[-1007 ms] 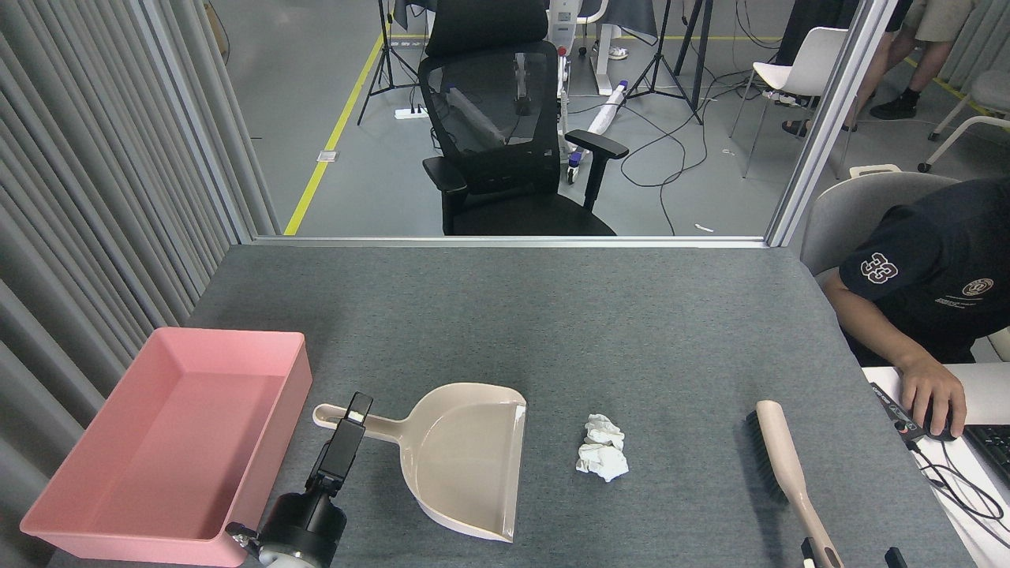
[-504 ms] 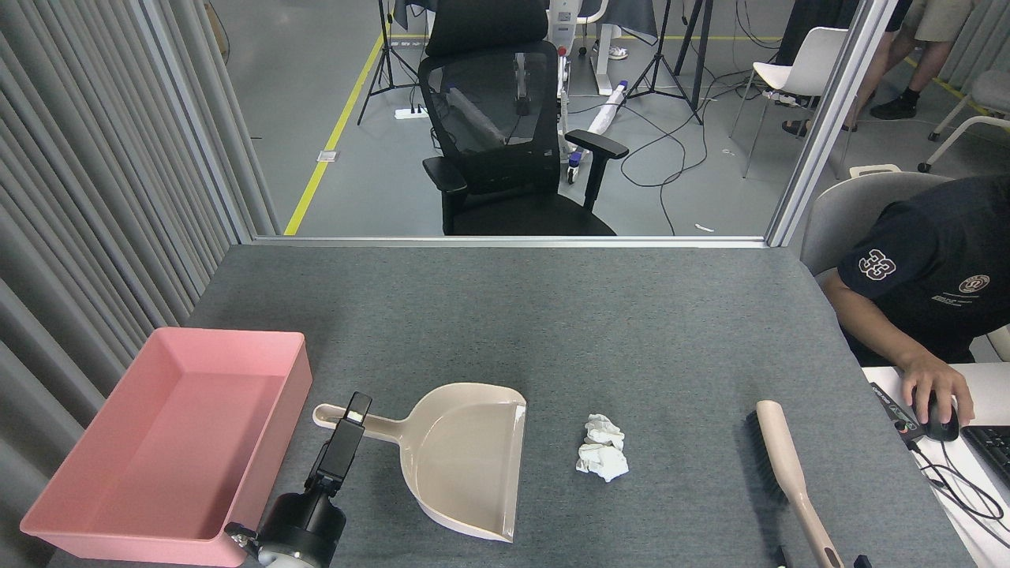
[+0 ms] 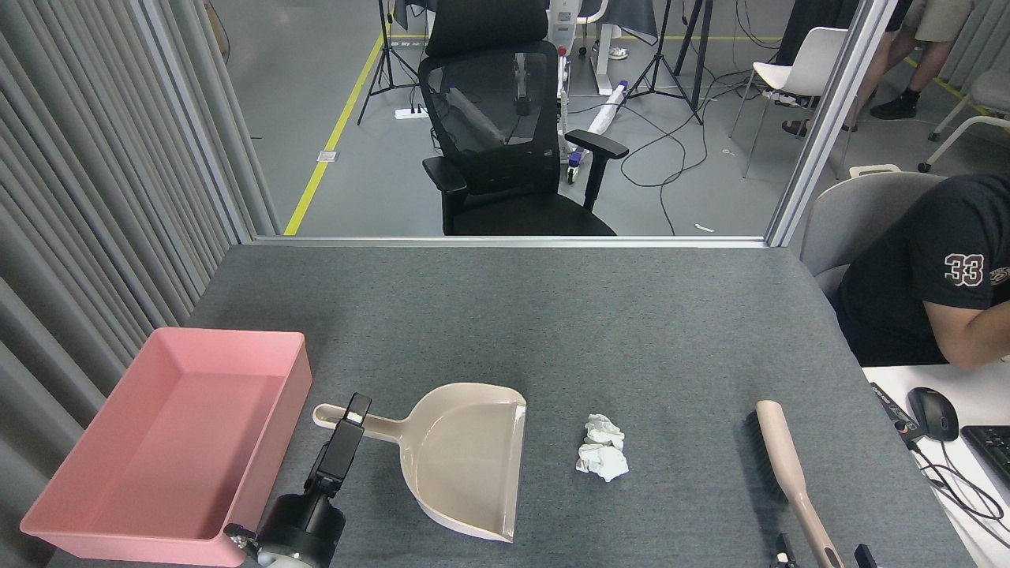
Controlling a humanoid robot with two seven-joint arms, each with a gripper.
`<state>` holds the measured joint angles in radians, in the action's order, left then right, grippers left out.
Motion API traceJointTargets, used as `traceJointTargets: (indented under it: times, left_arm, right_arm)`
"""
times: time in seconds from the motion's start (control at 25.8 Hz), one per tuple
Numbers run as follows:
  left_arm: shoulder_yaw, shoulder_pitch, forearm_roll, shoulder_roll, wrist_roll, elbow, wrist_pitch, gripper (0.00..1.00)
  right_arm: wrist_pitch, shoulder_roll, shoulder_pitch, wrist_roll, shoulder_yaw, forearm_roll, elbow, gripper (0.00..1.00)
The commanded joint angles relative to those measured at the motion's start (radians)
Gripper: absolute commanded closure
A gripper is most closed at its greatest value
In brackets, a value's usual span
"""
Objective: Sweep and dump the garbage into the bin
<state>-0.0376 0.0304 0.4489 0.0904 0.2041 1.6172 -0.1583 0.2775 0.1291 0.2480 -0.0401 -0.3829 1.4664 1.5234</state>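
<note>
The beige dustpan (image 3: 461, 460) lay flat on the grey counter (image 3: 552, 315), its open mouth facing right. Just right of that mouth, apart from it, sat the garbage (image 3: 602, 448), two crumpled white tissue wads touching each other. Left of the dustpan, beyond its handle, stood the pink bin (image 3: 170, 446) at the counter's left edge, nothing visible inside it. The left tool (image 3: 353, 414) sat over the dustpan's handle, seen end-on and dark, so whether its fingers were apart or clamped could not be told. Well right of the dustpan, past the garbage, lay a beige brush (image 3: 785, 473), bristles to the left. The right tool (image 3: 821, 554) showed only two finger tips at the frame's bottom edge, spread to either side of the brush handle, not pressing it.
</note>
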Motion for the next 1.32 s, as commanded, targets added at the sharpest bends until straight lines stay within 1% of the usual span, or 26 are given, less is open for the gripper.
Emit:
traceJointTargets:
  times: [0.0,0.19,0.35,0.43,0.5,0.54,0.85,0.93,1.28]
  left_arm:
    - [-0.001,0.000,0.001,0.000,0.000,0.001,-0.001,0.01]
    - [-0.002,0.000,0.002,0.000,0.000,-0.002,-0.012,0.01]
    - [-0.002,0.000,0.002,0.000,0.000,-0.007,-0.013,0.01]
    - [-0.002,0.000,0.004,0.000,0.000,-0.008,-0.013,0.01]
    - [-0.004,0.000,0.005,0.000,0.000,-0.007,-0.013,0.01]
    - [-0.004,0.000,0.005,0.000,0.000,-0.007,-0.013,0.01]
    - [-0.004,0.000,0.007,-0.001,0.000,-0.007,-0.013,0.01]
    - [-0.004,0.000,0.007,-0.001,0.000,-0.007,-0.013,0.01]
    - [-0.005,-0.001,0.008,0.000,0.000,0.001,-0.013,0.01]
  right_arm:
    - [0.005,0.000,-0.007,0.000,0.002,0.002,-0.009,0.02]
    - [0.002,-0.002,-0.009,0.000,0.002,0.003,-0.009,0.02]
    - [0.002,0.003,-0.007,0.002,0.002,0.003,-0.011,0.08]
    - [0.002,0.003,-0.006,0.002,0.002,0.003,-0.012,0.16]
    - [0.002,0.004,-0.004,0.002,0.002,0.003,-0.012,0.26]
    - [0.002,0.004,-0.004,0.002,0.002,0.003,-0.012,0.27]
    - [0.003,0.004,-0.006,0.002,0.002,0.003,-0.014,0.28]
    - [0.003,0.006,-0.007,0.002,0.002,0.003,-0.019,0.36]
    - [0.006,0.012,-0.009,0.002,0.002,0.003,-0.028,0.37]
